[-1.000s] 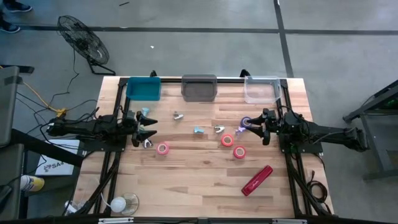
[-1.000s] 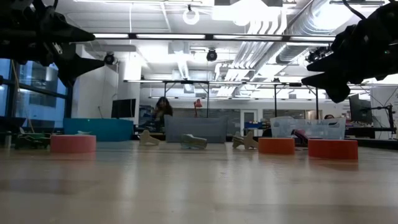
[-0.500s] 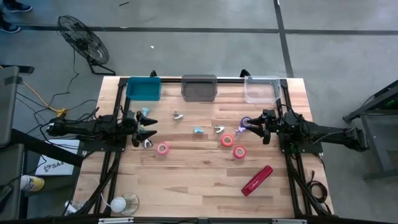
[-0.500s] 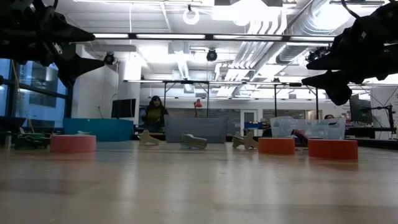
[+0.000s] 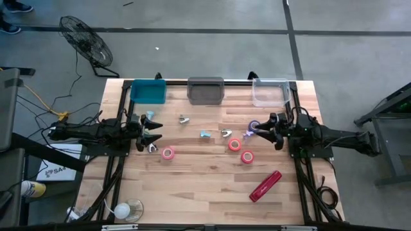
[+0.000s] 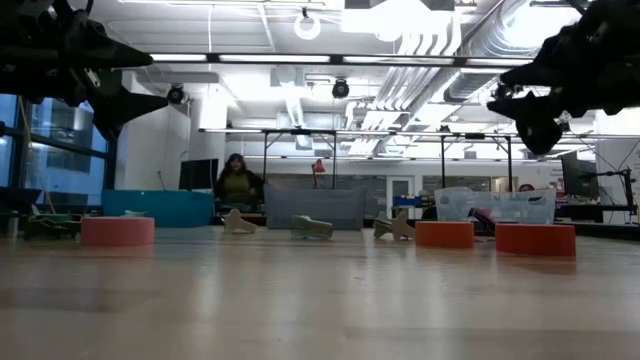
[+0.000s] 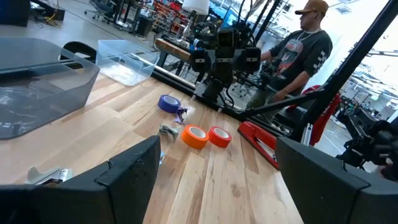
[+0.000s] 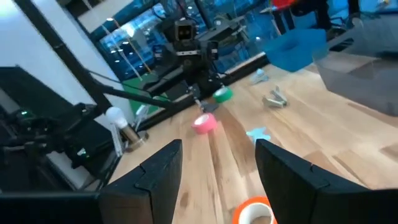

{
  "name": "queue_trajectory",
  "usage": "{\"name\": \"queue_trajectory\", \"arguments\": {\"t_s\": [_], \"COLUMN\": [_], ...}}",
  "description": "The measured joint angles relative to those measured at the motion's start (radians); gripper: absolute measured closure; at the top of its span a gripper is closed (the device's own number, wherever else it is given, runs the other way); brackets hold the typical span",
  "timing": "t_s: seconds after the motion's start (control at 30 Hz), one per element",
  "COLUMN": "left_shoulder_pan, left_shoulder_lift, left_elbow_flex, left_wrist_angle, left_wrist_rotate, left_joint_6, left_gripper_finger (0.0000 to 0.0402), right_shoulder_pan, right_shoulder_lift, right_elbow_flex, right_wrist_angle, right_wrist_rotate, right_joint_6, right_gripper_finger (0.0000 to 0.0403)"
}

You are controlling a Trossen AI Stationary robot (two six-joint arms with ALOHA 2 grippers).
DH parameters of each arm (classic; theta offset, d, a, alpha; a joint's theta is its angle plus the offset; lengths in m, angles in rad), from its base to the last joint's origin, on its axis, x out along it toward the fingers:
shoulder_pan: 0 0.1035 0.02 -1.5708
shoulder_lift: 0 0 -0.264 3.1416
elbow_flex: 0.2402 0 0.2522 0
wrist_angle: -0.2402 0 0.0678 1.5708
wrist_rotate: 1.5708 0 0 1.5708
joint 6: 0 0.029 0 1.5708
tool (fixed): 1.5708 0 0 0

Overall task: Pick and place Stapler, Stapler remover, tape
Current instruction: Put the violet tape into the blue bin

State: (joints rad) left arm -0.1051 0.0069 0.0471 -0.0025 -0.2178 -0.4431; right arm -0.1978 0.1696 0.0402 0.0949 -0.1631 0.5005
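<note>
the right hand (image 5: pixel 271 130), fingers spread and empty, has lifted and swung slightly beside the purple tape (image 5: pixel 254 126); nothing is picked. the stapler (image 5: pixel 265 185) lies well in front of it, untouched. the left hand (image 5: pixel 151 131) waits, spread.

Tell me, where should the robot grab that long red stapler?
Probably across the middle of the stapler, coming straight down from above. It lies flat and slanted on the table, long and slim, so open fingers can straddle its narrow width, turned square to its length.
</note>
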Motion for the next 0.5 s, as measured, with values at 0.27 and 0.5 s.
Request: {"name": "queue_trajectory", "arguments": {"t_s": [0.27, 0.5], "left_shoulder_pan": [0.000, 0.000], "left_shoulder_lift": [0.000, 0.000], "left_elbow_flex": [0.000, 0.000], "left_wrist_angle": [0.000, 0.000], "left_wrist_rotate": [0.000, 0.000], "left_joint_6": [0.000, 0.000], "left_gripper_finger": [0.0090, 0.0090], "right_shoulder_pan": [0.000, 0.000], "right_shoulder_lift": [0.008, 0.065], "right_elbow_flex": [0.026, 0.126], "right_wrist_angle": [-0.012, -0.102], "right_wrist_rotate": [-0.008, 0.009], "right_joint_6": [0.056, 0.027], "right_gripper_finger": [0.0208, 0.0208]}}
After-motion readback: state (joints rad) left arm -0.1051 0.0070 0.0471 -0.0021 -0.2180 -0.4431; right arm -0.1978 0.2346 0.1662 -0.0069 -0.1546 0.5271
